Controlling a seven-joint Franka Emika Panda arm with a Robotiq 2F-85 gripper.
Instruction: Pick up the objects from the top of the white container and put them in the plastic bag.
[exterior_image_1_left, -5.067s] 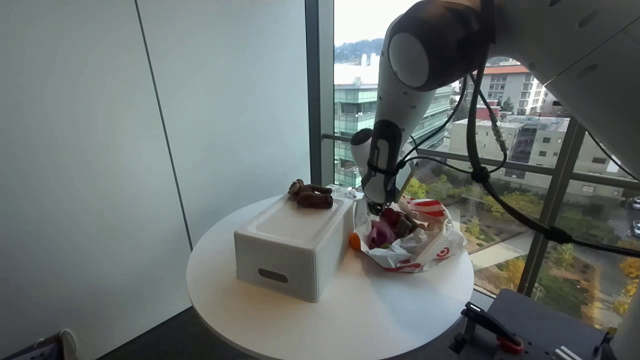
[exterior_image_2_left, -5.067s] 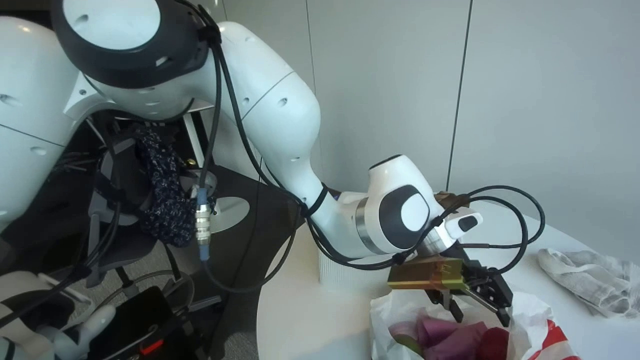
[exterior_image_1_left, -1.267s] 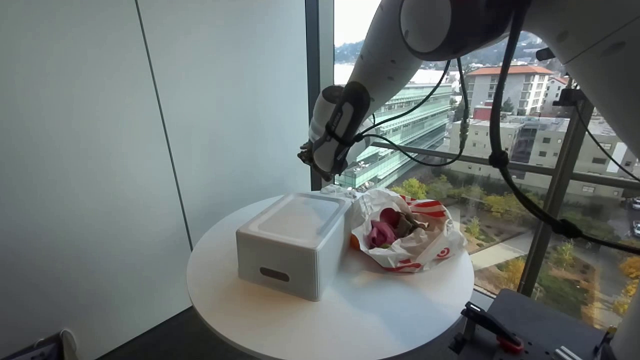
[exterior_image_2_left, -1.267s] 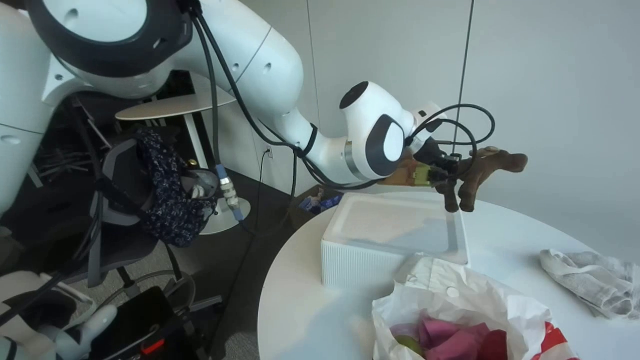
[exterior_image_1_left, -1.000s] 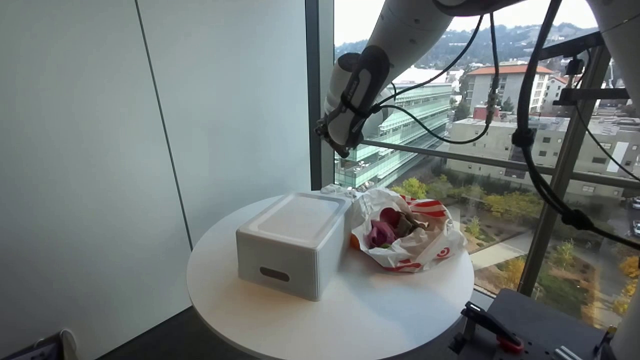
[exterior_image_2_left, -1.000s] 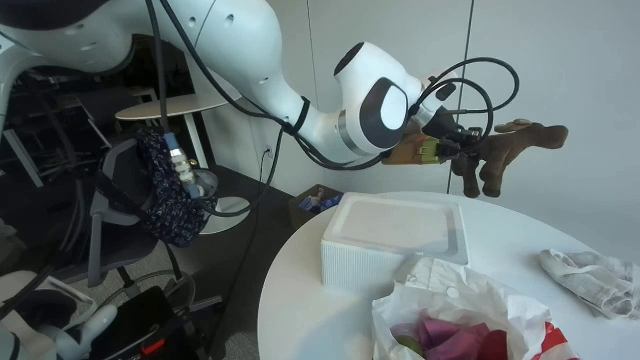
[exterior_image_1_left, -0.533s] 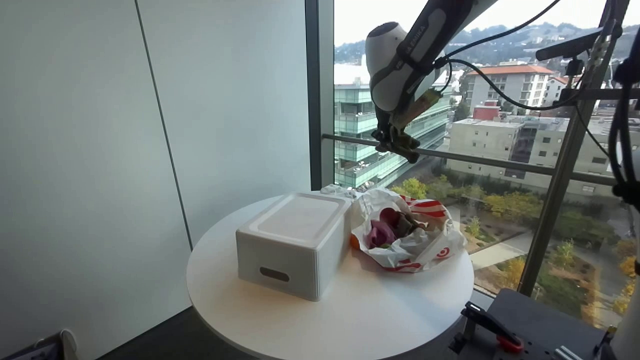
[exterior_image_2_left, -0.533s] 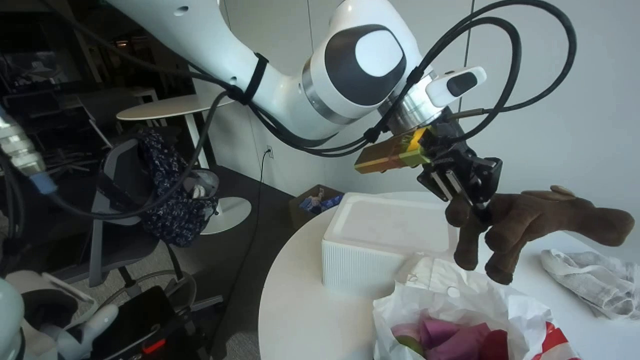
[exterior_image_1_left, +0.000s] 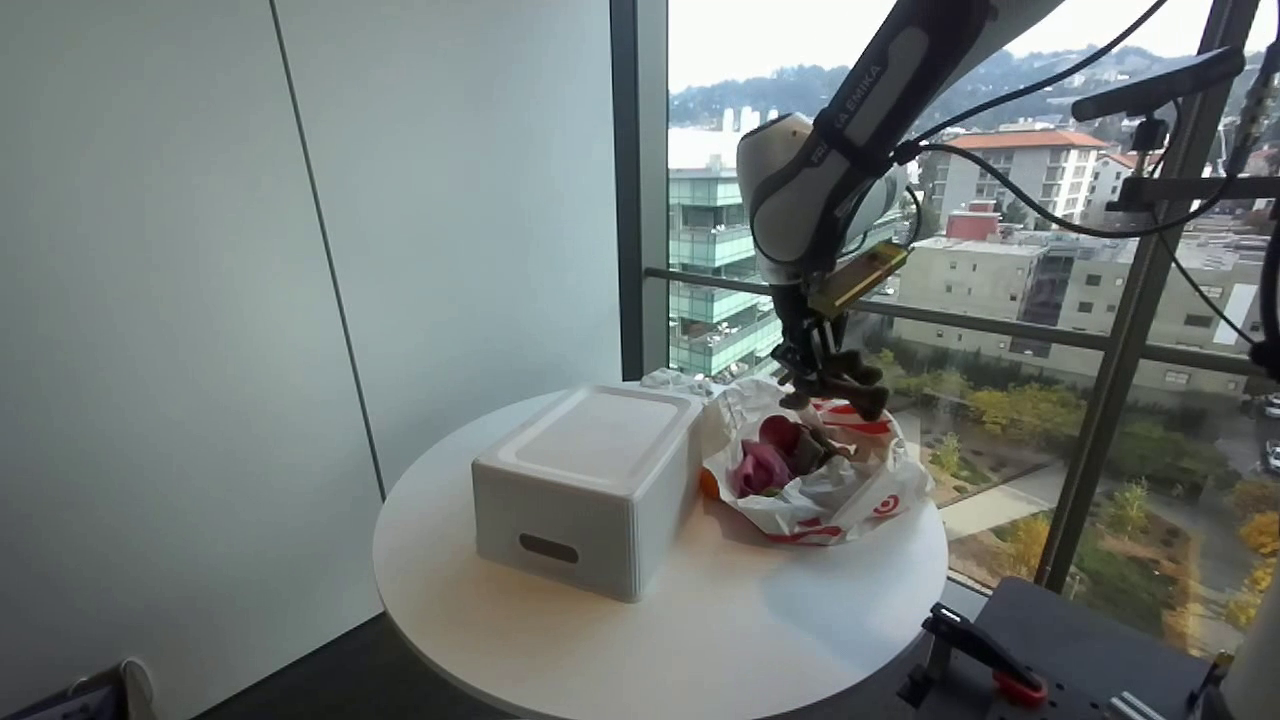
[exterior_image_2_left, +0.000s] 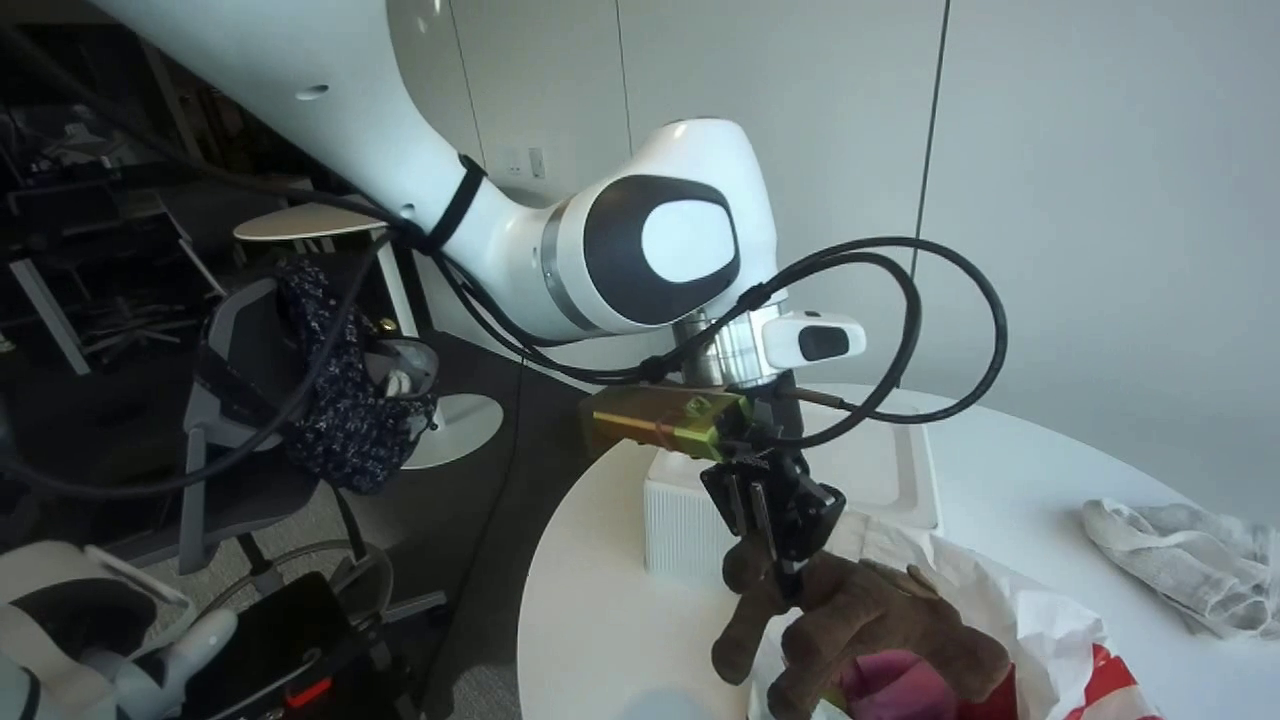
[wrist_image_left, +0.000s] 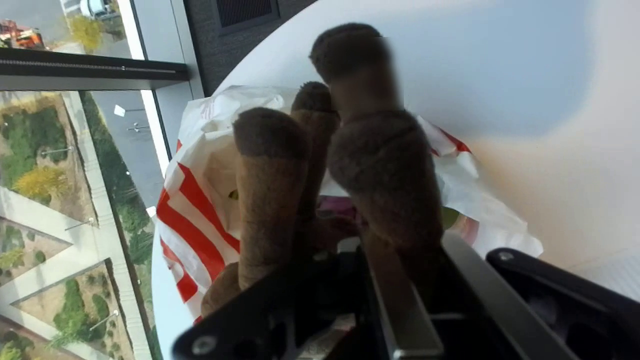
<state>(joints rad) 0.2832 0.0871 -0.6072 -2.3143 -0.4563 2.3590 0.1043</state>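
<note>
My gripper (exterior_image_2_left: 790, 588) is shut on a brown plush toy (exterior_image_2_left: 880, 625), whose legs hang down and whose body sticks out sideways. In the wrist view the toy's dark-tipped limbs (wrist_image_left: 270, 200) stretch out ahead of the fingers and hide much of what lies beneath. The toy hangs above the white plastic bag with red stripes (exterior_image_1_left: 880, 500), apart from its contents in an exterior view. Inside the bag lie a purple item (exterior_image_1_left: 763, 468), a dark red one (exterior_image_1_left: 780, 434) and a brownish one. Beside it stands the white container (exterior_image_1_left: 555, 535), its lid bare.
A crumpled greyish cloth (exterior_image_2_left: 1180, 565) rests on the round white table (exterior_image_1_left: 650, 650). Something orange (exterior_image_1_left: 709, 485) shows at the bag's edge by the container. The window (exterior_image_1_left: 1050, 330) rises behind the table. Cables (exterior_image_2_left: 960, 270) loop out from my wrist.
Seconds ago the toy lay on the container's lid; then my gripper lifted it. Over the last half second the arm has come down with it, closer above the bag.
</note>
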